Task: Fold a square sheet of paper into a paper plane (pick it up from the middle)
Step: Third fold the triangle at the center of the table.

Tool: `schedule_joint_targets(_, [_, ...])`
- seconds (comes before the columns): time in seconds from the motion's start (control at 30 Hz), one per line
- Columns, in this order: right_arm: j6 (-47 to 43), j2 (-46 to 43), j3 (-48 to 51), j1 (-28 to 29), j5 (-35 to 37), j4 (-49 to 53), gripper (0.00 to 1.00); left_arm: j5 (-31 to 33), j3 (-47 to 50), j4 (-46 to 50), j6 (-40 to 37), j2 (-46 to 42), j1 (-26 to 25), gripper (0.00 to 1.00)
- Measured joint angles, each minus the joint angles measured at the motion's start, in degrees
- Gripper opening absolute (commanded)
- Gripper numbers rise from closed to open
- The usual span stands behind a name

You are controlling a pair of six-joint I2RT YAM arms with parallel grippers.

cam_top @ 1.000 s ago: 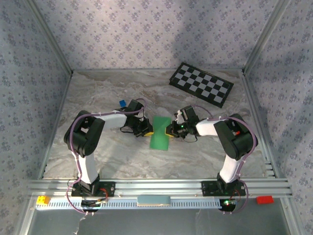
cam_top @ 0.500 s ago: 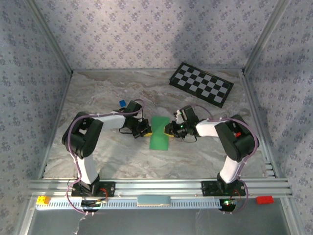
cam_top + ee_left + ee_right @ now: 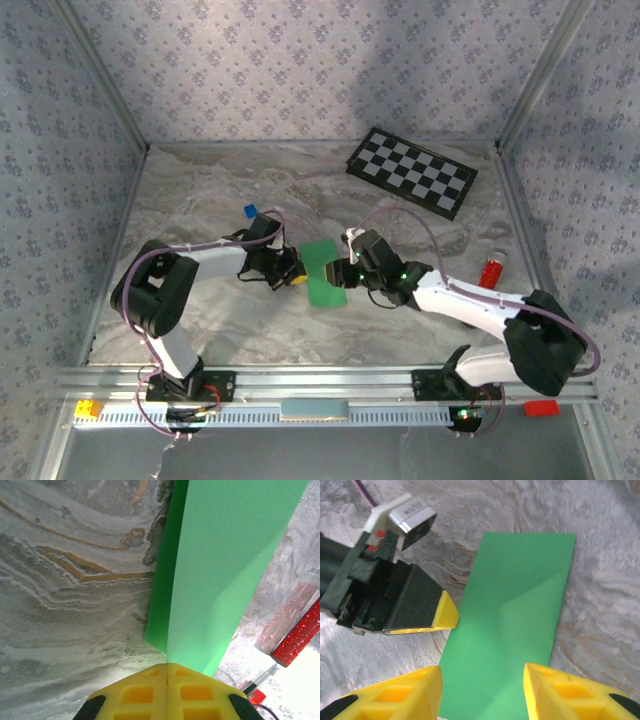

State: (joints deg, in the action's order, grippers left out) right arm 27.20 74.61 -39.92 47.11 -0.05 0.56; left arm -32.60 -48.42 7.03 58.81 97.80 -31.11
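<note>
Your left fingers [image 3: 135,695], moulded yellow pads with square recesses, are pressed flat together. They appear to nip the edge of the thin, bright green sheet of paper [image 3: 220,570], whose lengthwise fold line runs straight into the seam between them. Your right fingers [image 3: 570,692], the same chunky yellow plastic, stand well apart and hold nothing. They hover over one short end of the sheet, and the gap between them is a little narrower than the sheet is wide. They do not touch it. The sheet is plain and smooth, folded into a long rectangle with crisp, straight edges. It lies near the middle of the surface [image 3: 200,200], a glossy grey marbled top veined with brown, directly between your two wrists. Just behind the left wrist sits a tiny blue block [image 3: 250,212]. Well off to the right is a red glittery cylinder [image 3: 492,272]. Farther back on the right, a flat black-and-white checkerboard [image 3: 412,172] lies at an angle to the pale, flower-patterned walls [image 3: 300,70].
</note>
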Motion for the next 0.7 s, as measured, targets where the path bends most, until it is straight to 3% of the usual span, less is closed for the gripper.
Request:
schedule_joint_targets(0.33, [-22.64, 3.52, 6.08, 15.65, 12.85, -9.2, 0.48, -1.7, 0.0, -0.79, 0.46, -0.96, 0.28, 0.0])
schedule_joint_targets(0.7, [-34.49, 14.03, 2.03, 22.88, 24.39, -11.54, 0.49, -2.12, 0.0, -0.57, 0.39, -2.93, 1.14, 0.0])
